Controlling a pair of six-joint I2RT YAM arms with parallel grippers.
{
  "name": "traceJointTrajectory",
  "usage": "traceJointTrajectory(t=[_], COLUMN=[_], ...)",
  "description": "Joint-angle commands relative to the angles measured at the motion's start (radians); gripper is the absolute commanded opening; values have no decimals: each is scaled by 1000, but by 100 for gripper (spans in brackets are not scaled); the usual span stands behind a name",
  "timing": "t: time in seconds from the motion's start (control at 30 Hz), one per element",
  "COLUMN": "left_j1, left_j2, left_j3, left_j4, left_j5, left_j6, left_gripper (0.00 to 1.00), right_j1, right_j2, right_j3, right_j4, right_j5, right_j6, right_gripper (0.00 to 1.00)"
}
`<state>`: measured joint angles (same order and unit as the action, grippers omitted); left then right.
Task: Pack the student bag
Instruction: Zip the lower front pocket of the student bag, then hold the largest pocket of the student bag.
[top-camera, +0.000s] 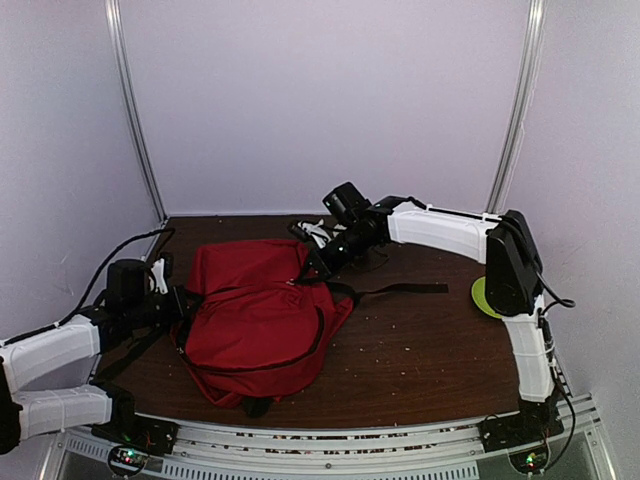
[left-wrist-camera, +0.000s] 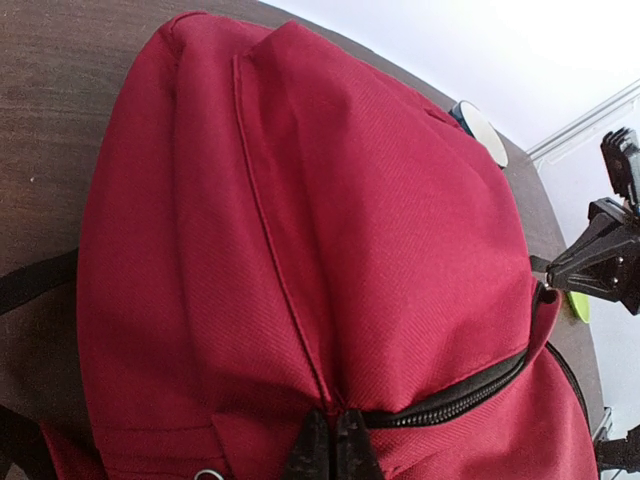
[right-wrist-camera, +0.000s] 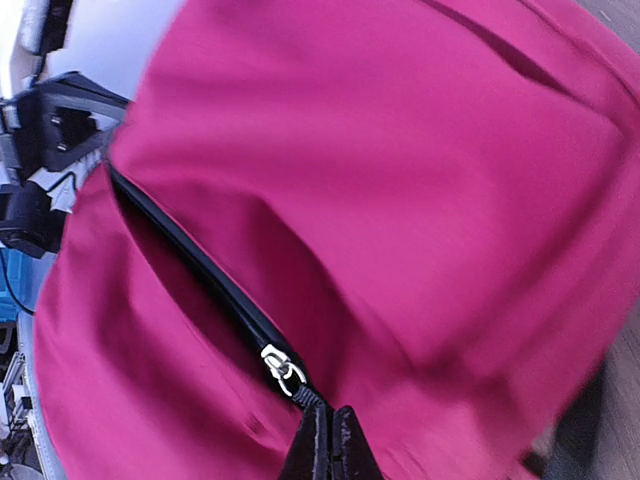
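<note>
Dark wood tabletop (top-camera: 420, 340), white walls (top-camera: 330, 100); student bag (top-camera: 260, 310) pinched by left end effector (left-wrist-camera: 332, 428), right end effector (right-wrist-camera: 330, 425) at its zipper line.

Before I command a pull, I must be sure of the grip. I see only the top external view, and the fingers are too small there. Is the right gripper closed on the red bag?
Observer: The right wrist view shows the right gripper shut, its tips together on the zipper line of the student bag. Whether cloth is pinched, I cannot tell.
Operator: Where is the slider?
Observer: The silver zipper slider lies just ahead of the tips, outside them.
Operator: And the left arm?
Observer: The left wrist view shows the left gripper shut too, its tips on the bag where the black zipper teeth begin. From there the teeth look closed.
</note>
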<state>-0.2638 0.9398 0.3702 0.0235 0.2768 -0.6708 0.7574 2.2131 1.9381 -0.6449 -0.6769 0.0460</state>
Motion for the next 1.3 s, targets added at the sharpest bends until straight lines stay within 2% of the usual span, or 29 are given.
traceJointTrajectory(t=[0.0,0.2,0.33,0.47,0.5,0.63,0.73,0.87,1.0,1.13,1.27], left_j1=[3,3,3,3,3,4,1,1,2,1,1], left_j2=[-19,7,-55,-147,-162,-176,-182,-208,-153,-106,-71], left_j3=[-7,32,89,154,172,227,238,230,257,311,330], left_j4=[-63,-47,-154,-324,-366,-522,-600,-639,-727,-809,-823], left_j5=[-70,-2,-32,-86,-83,28,84,137,176,132,89], left_j6=[30,55,99,147,156,187,152,88,80,112,137], left_gripper=[0,1,19,31,33,34,32,29,31,36,38], right_j1=[-65,-97,-98,-115,-123,-119,-64,71,237,371,420], right_j2=[-89,-107,-128,-147,-149,-231,-337,-409,-402,-363,-311], right_j3=[-77,-113,-107,-104,-100,-134,-225,-303,-349,-347,-333], right_j4=[-32,-17,-9,-7,-14,-29,18,10,-10,-3,28], right_j5=[49,32,25,42,46,46,53,66,129,231,297], right_j6=[-44,-54,-66,-77,-81,-157,-236,-359,-469,-554,-596], right_gripper=[0,0,0,1,4,30,47,50,54,60,63])
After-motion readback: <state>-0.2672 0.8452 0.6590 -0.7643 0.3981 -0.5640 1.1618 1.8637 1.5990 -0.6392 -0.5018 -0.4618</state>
